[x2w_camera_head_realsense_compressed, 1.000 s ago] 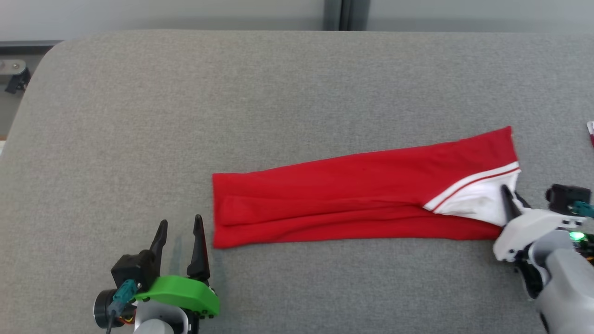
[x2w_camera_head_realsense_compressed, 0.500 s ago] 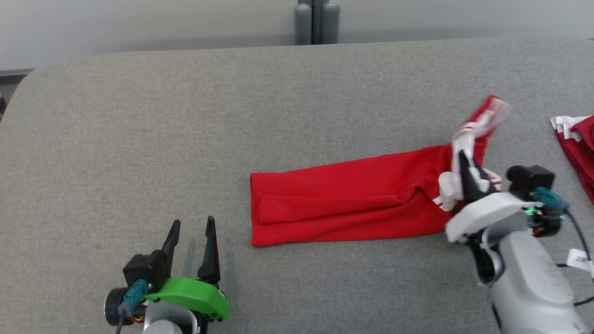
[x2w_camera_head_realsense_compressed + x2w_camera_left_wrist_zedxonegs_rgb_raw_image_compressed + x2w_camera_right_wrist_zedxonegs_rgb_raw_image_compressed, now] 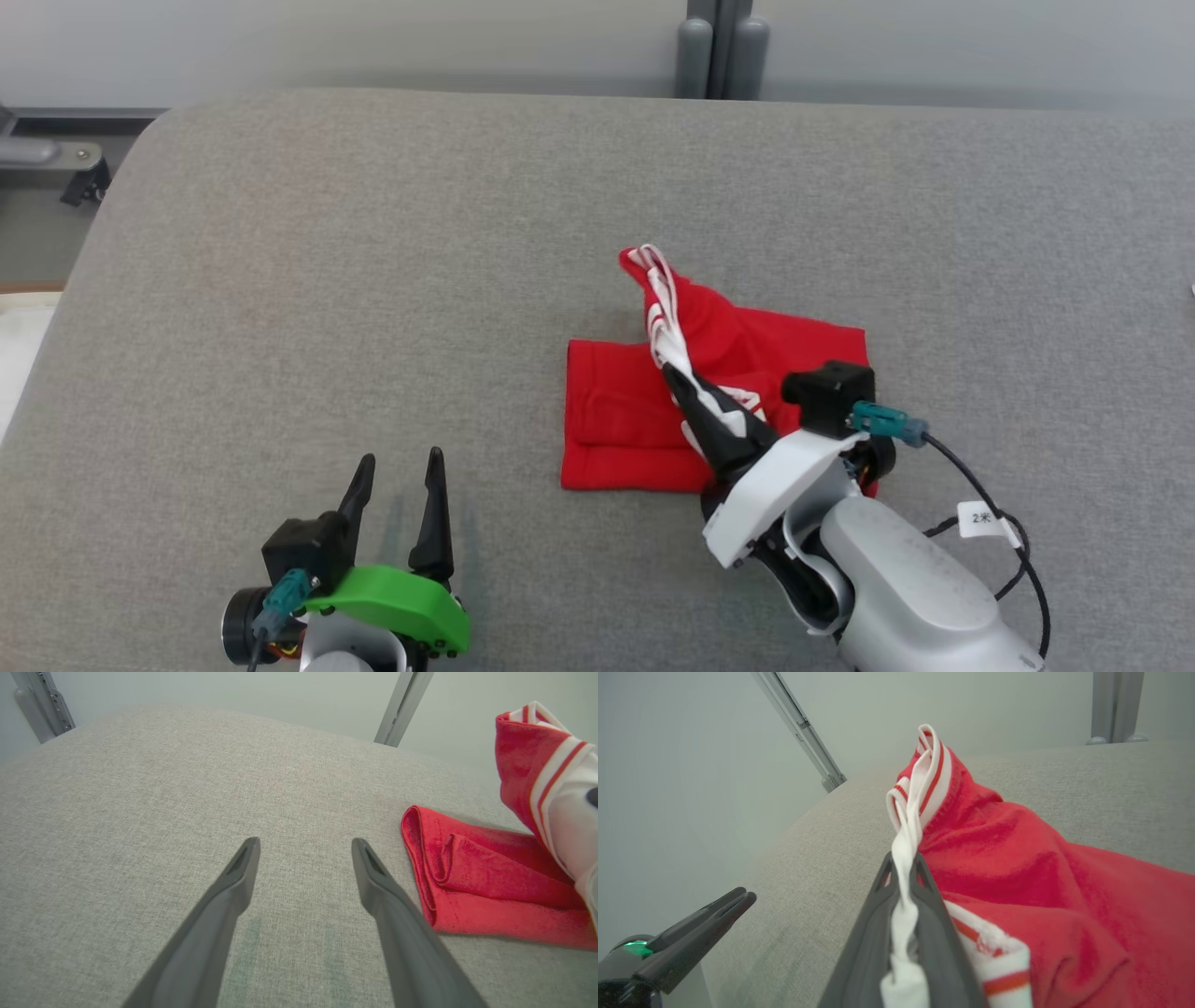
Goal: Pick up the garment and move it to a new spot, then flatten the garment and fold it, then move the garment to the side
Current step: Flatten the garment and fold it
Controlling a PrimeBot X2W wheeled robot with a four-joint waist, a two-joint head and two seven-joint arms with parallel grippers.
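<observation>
- Head view puts the red garment [image 3: 616,411] right of centre on the grey upholstered surface [image 3: 373,233]. Its lower layers lie flat as a short band, and one end stands raised above them.
- That raised end is the white striped trim [image 3: 661,303], bunched into a rope-like twist that rises past the fingertips.
- The right gripper [image 3: 672,373] is clamped on that trim. In the right wrist view, white cloth is squeezed between its two dark fingers [image 3: 873,933], with only fabric between them.
- Judged from this, the step in hand is the fold, with one end lifted over the part that lies flat.
- The next move calls for setting the held end down so its edge meets the far hem squarely. The gripper must then let go without dragging the lower layers askew. The twisted trim would need to spread, or the fold will likely sit lumpy.
- The cloth looks like a thin, matte, limp knit with stitched hems and soft rolled folds along its near edge. It will probably slump wherever it is unsupported.
- The left gripper [image 3: 400,459] hovers over bare surface to the left of the garment, near it but apart, its fingers spread and holding nothing.
- The surface is a coarse grey weave, padded, with a rounded corner, and it probably grips cloth a little.
</observation>
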